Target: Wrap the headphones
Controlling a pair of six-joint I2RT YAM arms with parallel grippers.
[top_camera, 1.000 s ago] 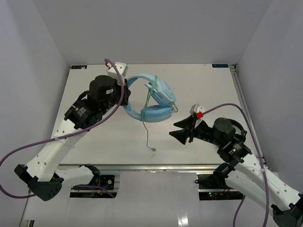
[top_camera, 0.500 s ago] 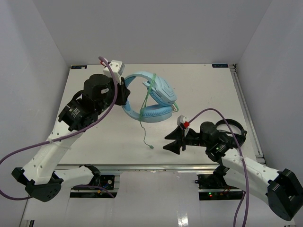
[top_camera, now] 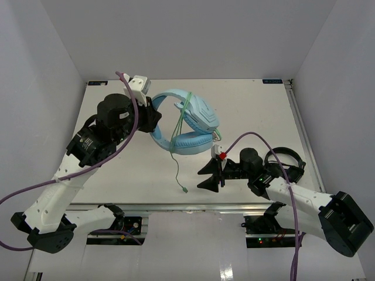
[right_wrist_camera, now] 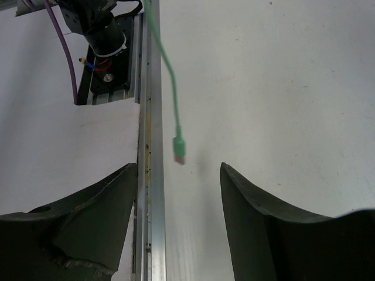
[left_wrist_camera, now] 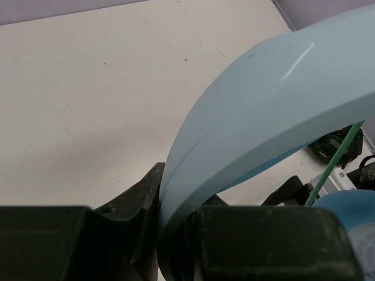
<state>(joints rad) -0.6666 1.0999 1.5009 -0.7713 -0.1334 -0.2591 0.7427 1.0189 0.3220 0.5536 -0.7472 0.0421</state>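
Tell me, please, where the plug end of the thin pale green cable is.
In the top view the cable's green plug is near the table's front edge, just left of the open right gripper.

White table (top_camera: pixel 252 111) fills the centre of the top view, flat, matt, lit evenly. A metal rail (top_camera: pixel 193 206) runs along its bottom edge. A small label (top_camera: pixel 272 81) sits at the upper right corner.

Black headphones (top_camera: pixel 282 150) lie on the top at lower right, close to the right edge, partly hidden by the arm there.

Light blue headphones (top_camera: pixel 196 117) are over the table's centre; whether they touch it cannot be told.

In the left wrist view, bare table surface takes the upper left and shows a few tiny dark specks. In the right wrist view, it takes the right side, with the rail running vertically left of centre.
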